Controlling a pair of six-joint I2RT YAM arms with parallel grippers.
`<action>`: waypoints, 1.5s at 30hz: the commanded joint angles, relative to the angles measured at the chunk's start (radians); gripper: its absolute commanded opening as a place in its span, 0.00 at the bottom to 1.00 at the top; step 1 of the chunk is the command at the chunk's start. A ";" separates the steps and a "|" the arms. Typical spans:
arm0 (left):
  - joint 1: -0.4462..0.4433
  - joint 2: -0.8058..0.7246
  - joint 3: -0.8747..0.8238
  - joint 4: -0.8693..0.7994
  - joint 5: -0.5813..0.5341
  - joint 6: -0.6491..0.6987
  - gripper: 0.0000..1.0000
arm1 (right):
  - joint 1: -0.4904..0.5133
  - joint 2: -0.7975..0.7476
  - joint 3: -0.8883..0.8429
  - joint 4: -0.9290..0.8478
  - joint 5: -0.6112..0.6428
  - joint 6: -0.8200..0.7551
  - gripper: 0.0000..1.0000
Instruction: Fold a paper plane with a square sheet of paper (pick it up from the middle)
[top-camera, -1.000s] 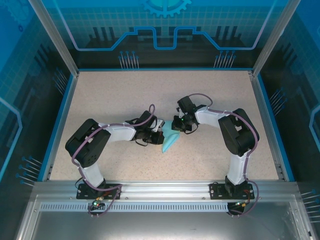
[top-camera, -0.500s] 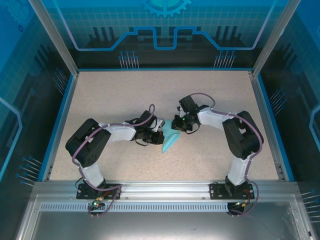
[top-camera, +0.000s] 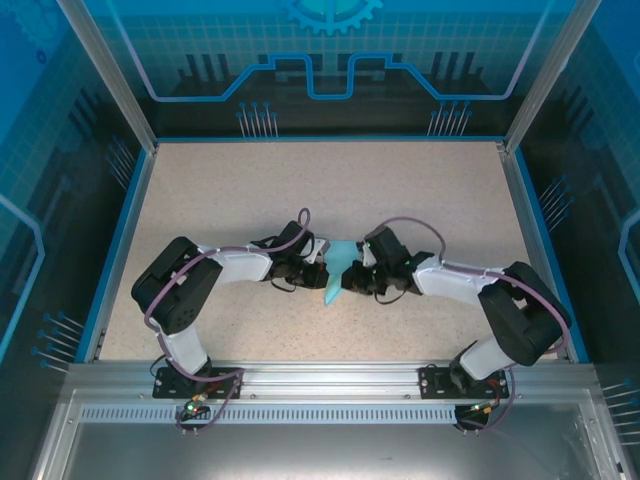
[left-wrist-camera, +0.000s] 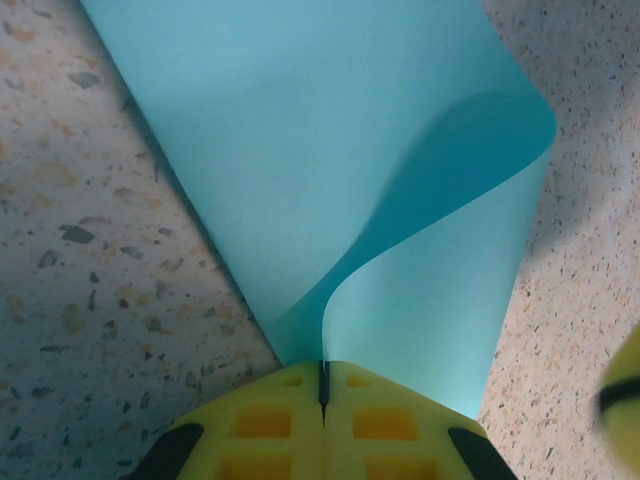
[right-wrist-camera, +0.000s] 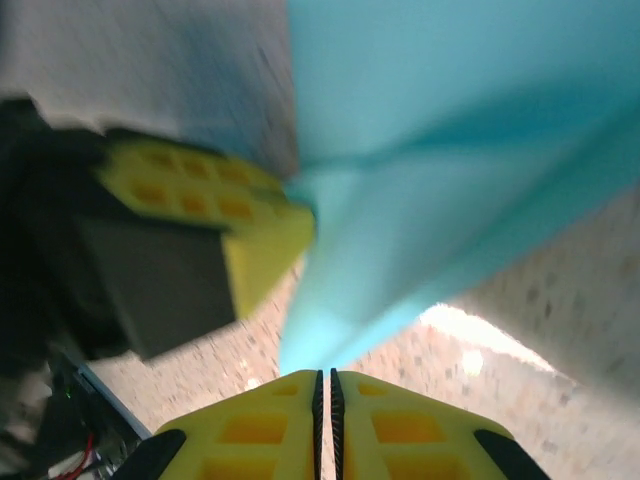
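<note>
The speckled beige stone-look surface (top-camera: 250, 190) is bordered by a blue rim, with a silver aluminium rail (top-camera: 320, 378) along its near edge where both arms are bolted. The black-and-white left arm (top-camera: 240, 265) reaches from the near left corner toward the middle. The black-and-white right arm (top-camera: 455, 280) reaches in low from the near right corner, so the two tips meet close together around the centre of the surface, a little nearer the near edge than the far one. Between those tips lies the thin light cyan-blue sheet of paper (top-camera: 334, 288), partly folded into a narrow shape whose point aims toward the near edge. In the left wrist view the sheet of paper (left-wrist-camera: 330, 150) spreads flat on the surface, with one flap curling up and over in a smooth loop. The left arm's jaws are pressed together on the edge of that flap, their yellow pads (left-wrist-camera: 260, 425) meeting with the paper pinched in the seam. In the right wrist view the sheet of paper (right-wrist-camera: 450, 150) is blurred, its lower corner ending just above the yellow pads (right-wrist-camera: 250, 430). The right arm's jaws stand slightly open with a narrow gap, and I cannot tell whether they nip the paper. A yellow finger of the left arm (right-wrist-camera: 200, 205) sits just beside the sheet there.
</note>
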 joint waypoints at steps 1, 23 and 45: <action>0.001 0.041 0.008 -0.036 0.012 0.025 0.00 | 0.045 -0.023 -0.041 0.140 0.003 0.110 0.13; 0.002 0.044 0.001 -0.036 0.010 0.030 0.00 | 0.128 0.132 -0.031 0.264 0.004 0.182 0.13; 0.003 0.049 0.015 -0.050 0.006 0.036 0.00 | 0.128 0.058 -0.103 0.347 0.027 0.180 0.15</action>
